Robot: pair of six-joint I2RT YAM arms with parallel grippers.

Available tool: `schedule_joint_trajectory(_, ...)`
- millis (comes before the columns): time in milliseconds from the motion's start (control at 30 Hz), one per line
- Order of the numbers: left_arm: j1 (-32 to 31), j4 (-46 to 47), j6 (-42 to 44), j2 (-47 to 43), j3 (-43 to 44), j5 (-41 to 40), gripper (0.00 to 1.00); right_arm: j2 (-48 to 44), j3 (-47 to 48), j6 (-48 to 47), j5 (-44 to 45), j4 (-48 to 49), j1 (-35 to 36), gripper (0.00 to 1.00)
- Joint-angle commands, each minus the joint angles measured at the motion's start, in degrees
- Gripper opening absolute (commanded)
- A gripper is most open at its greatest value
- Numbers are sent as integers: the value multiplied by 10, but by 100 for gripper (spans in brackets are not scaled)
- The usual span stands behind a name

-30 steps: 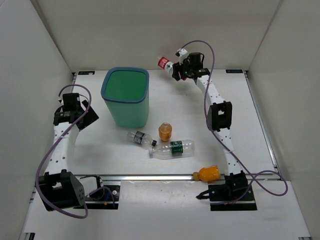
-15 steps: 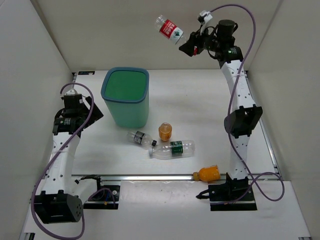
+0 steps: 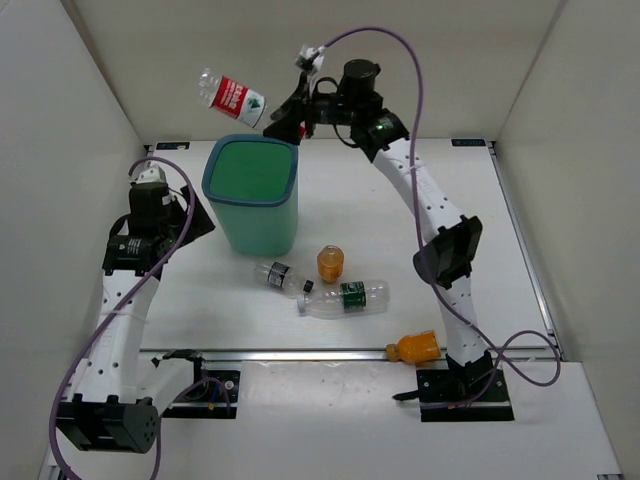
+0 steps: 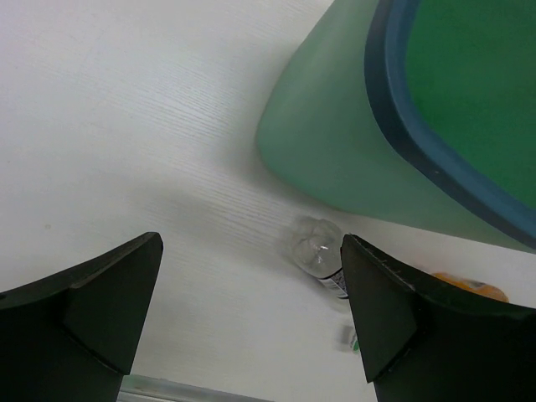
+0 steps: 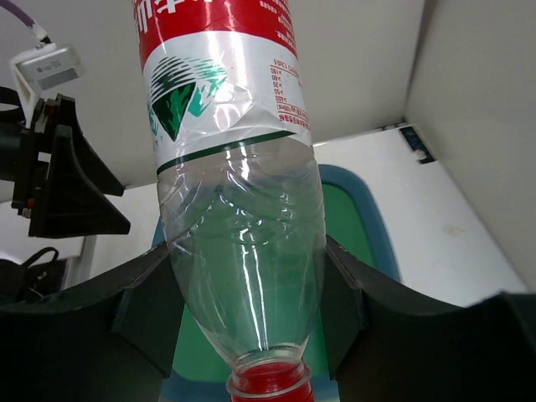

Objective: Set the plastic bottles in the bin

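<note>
Nearest, at the counter's (image 3: 560, 250) front edge by the R arm base, a stubby orange bottle (image 3: 418, 347) lies on its side. Further in, a clear green-label bottle (image 3: 345, 297) lies flat, cap end to the left. Just beside that cap, a smaller dark-label bottle (image 3: 281, 276) lies at an angle; whether the two touch is hard to tell from above. Just behind them a second orange bottle (image 3: 331, 263) stands upright, w/ all three close to the bin's front right corner.

The teal bin (image 3: 258, 225) stands upright on the left half of the counter, and no bottle shows inside it.

L end effector (image 4: 249, 240) hangs to the bin's left w/ jaws spread wide and nothing btw them. Its wrist cam looks down past the bin wall at the dark-label bottle.

Farthest and highest, the R arm reaches across toward the back wall. R end effector (image 3: 290, 118) is clenched on the neck end of a red-label bottle (image 3: 232, 97), red cap toward the wrist. The bottle is tilted in mid-air, base pointing up-left. In the wrist view the bin's opening sits below and behind it.
</note>
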Motion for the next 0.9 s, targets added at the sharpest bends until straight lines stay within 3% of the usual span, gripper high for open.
schedule_joint_trajectory(0, -7, -9, 25, 2, 24, 21, 99, 29, 11, 51, -7, 63, 21, 51)
schedule_joint_trajectory(233, -52, -11, 66, -27, 20, 81, 99, 56, -29, 69, 16, 99, 57, 61)
schedule_joint_trajectory(433, -95, -39, 88, -8, 49, 59, 99, 58, -17, 41, 40, 57, 68, 82)
schedule_joint_trajectory(633, -102, -42, 98, -10, 62, 48, 98, 46, -17, 37, 58, 35, 58, 91)
schedule_joint_trajectory(733, -130, -43, 110, 0, 72, 54, 99, 15, -32, 28, 56, 26, 51, 99)
schedule_joint_trajectory(867, -195, -58, 152, 26, 83, 114, 99, -68, -68, 20, 90, -15, 23, 99)
